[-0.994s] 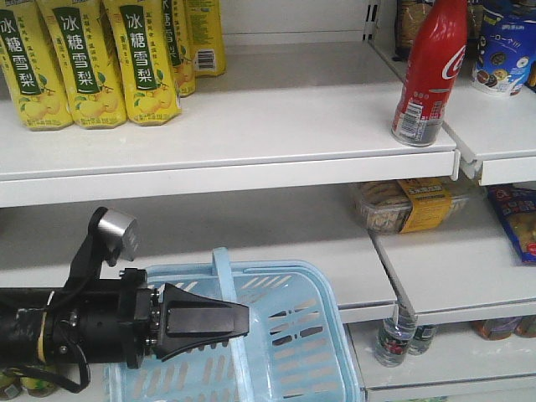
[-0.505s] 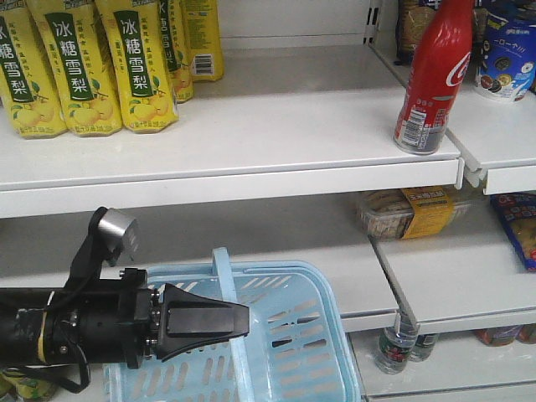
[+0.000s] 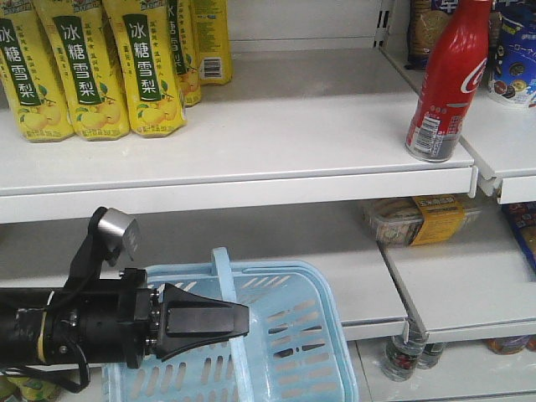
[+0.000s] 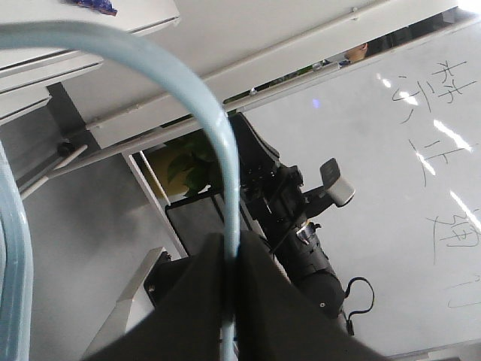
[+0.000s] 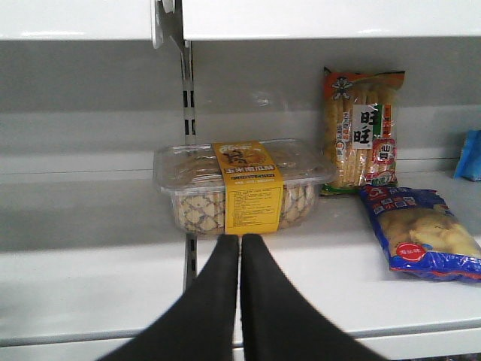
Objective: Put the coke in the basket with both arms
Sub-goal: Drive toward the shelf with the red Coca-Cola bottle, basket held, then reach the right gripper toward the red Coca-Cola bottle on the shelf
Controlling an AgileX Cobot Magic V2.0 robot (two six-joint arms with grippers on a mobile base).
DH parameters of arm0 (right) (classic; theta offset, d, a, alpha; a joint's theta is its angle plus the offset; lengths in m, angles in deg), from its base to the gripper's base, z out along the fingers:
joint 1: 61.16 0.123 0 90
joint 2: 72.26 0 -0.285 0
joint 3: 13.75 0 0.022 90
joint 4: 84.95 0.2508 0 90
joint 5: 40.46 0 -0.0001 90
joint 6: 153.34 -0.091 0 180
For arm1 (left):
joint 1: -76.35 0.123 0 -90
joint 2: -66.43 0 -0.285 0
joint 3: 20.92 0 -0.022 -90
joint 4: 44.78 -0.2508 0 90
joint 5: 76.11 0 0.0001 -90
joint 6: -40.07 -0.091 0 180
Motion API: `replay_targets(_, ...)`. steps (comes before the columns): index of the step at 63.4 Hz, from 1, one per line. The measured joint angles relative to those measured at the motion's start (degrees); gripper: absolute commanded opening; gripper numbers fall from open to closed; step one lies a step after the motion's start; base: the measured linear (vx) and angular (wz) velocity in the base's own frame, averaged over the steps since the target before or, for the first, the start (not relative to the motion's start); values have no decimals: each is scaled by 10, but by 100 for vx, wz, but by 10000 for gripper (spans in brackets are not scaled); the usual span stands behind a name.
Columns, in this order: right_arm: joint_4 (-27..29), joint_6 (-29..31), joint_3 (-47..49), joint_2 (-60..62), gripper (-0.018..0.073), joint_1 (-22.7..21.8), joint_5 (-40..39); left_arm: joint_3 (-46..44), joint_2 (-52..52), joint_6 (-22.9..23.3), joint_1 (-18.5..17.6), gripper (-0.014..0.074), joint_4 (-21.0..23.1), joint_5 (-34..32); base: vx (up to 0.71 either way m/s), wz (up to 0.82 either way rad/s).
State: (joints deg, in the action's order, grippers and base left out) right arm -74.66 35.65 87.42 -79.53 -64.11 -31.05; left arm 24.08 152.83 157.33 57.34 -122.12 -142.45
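Red coke (image 3: 442, 84): upright at the right end of the top shelf (image 3: 293, 134), close to its front lip, well above and to the right of the basket.
Basket (image 3: 331, 335): pale blue with slotted sides, low in my front view, its hoop handle (image 3: 226, 285) raised.
Left gripper (image 4: 229, 301): my wrist view shows its fingers clamped on the hoop handle, which arches up and away to the left.
Right gripper (image 5: 240, 252): fingers pressed together, holding nothing, aimed at a clear plastic box (image 5: 240, 188) with a yellow label on the middle shelf.
Black arm (image 3: 92, 327): reaches in from the left edge of my front view, a grey camera block on top and its tapered tip at the handle. I cannot tell from here which arm it is.
In the way: the top shelf's lip lies between basket and coke. A blue-and-white tub (image 3: 512, 63) stands just right of the can.
Around: yellow drink packs (image 3: 84, 67) at top left, a snack packet (image 5: 364, 128) and a blue bag (image 5: 421, 229) beside the box, and bottles (image 3: 402, 356) on the bottom shelf.
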Motion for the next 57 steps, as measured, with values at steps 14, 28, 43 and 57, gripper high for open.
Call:
replay_targets(14,0,0,0,0,-5,0,0,0,0,0,0,-8,0,0,1,1)
replay_targets(28,0,0,0,0,-5,0,0,0,0,0,0,-8,0,0,0,0)
replay_targets(43,0,0,0,0,-5,0,0,0,0,0,0,-8,0,0,0,0)
replay_targets(57,0,0,0,0,-5,0,0,0,0,0,0,-8,0,0,0,0)
